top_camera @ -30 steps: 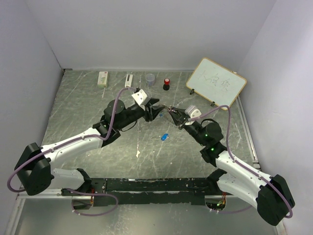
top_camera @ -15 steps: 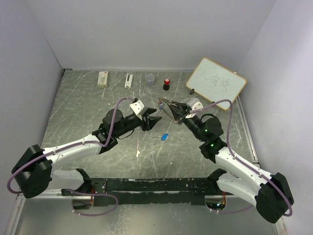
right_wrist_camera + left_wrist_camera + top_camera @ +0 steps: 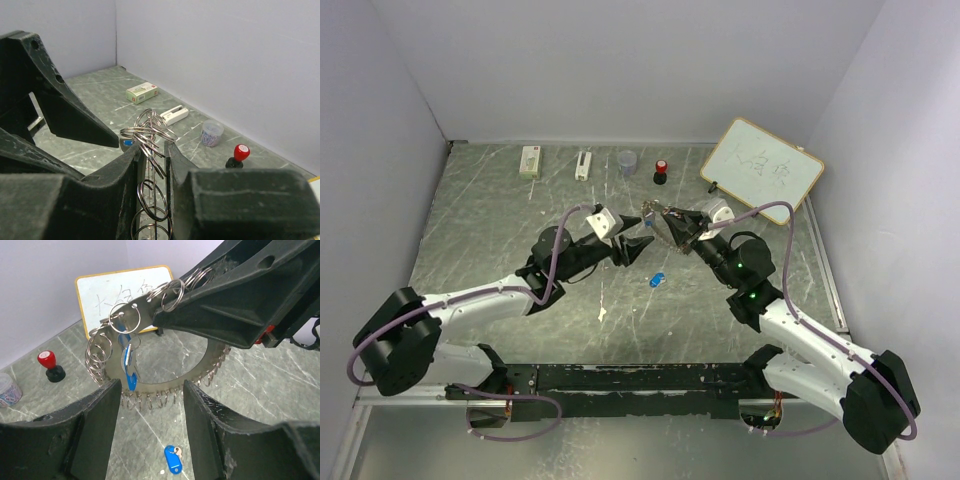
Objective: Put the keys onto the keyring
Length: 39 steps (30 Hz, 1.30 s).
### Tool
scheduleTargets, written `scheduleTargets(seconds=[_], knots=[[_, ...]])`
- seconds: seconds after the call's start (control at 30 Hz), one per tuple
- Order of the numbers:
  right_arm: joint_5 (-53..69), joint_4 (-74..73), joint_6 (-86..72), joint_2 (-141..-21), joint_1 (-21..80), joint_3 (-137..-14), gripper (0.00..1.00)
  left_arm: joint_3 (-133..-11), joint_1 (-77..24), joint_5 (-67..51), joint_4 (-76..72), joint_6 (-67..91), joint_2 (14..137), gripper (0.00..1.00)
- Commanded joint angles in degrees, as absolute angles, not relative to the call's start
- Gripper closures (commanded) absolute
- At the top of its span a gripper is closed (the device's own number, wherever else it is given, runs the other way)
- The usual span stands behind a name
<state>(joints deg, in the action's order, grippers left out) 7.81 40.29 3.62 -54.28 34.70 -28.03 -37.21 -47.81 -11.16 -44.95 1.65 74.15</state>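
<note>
One key [image 3: 129, 372] hangs on the stiff keyring [image 3: 167, 386], clamped in our right gripper [image 3: 154, 150]. Loose key [image 3: 173, 460] lies nearer: tiny, light, likely slick, so we pinch its blue head. Left gripper [image 3: 151, 390] apart.

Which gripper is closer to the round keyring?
Right. The right gripper is shut on the keyring. The left gripper is open just beside it, holding nothing.

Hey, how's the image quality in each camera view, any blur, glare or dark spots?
Top external: even light, patchy sheen on the table, keyring too small for detail. Left wrist: keyring crisp, left gripper's fingers dark and soft up close. Right wrist: right gripper's fingers blurred in the foreground, keyring between them sharper, red knob clear.
</note>
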Motion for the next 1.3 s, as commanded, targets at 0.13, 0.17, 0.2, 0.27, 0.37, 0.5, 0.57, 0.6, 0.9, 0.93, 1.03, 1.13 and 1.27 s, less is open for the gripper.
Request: scheduleTargets(seconds=[0.13,0.17,0.2,0.27,0.37,0.5,0.57,0.6,0.9,0.93,1.03,1.13,1.27], knots=[[9.6,42.5,2.8,-53.2,34.5,-29.8,1.00,-39.0,-47.7,-11.8,-50.3,0.3,78.1,0.37],[9.7,42.5,2.7,-53.2,34.5,-29.8,1.00,-39.2,-47.7,-11.8,-50.6,0.3,78.5,0.37],[9.7,42.5,2.7,-53.1,34.5,-29.8,1.00,-39.3,-47.7,-11.7,-51.1,0.2,78.7,0.37],[10.0,42.5,2.5,-53.1,34.5,-29.7,1.00,-39.4,-47.7,-11.5,-51.8,0.1,79.2,0.37],[10.4,42.6,2.2,-53.2,34.5,-29.7,1.00,-40.2,-47.7,-11.3,-52.2,0.0,80.2,0.37],[10.5,42.9,1.8,-53.3,34.5,-29.4,1.00,-40.8,-47.7,-11.5,-53.5,0.1,81.1,0.40],[10.4,43.0,1.8,-53.1,34.6,-29.3,1.00,-41.3,-47.7,-11.5,-53.4,0.2,81.6,0.45],[10.4,43.0,1.8,-53.1,34.5,-29.3,1.00,-41.6,-47.7,-11.7,-53.2,0.2,81.7,0.50],[7.6,41.9,1.9,-52.4,34.5,-29.0,1.00,-41.3,-47.6,-11.4,-51.4,-0.4,80.6,0.93],[6.6,41.1,1.9,-52.3,34.5,-29.2,1.00,-41.0,-47.7,-10.6,-50.2,-0.7,79.6,0.93],[3.0,38.4,1.9,-52.3,34.5,-29.9,1.00,-42.5,-47.7,-7.4,-41.8,-4.1,76.2,0.93],[2.2,35.3,2.3,-52.3,34.5,-30.9,1.00,-48.6,-47.7,-3.3,-26.2,-8.7,74.9,0.93],[3.5,34.6,2.3,-52.5,34.5,-31.9,1.00,-59.4,-47.7,1.0,-9.3,-15.4,76.8,0.93]])
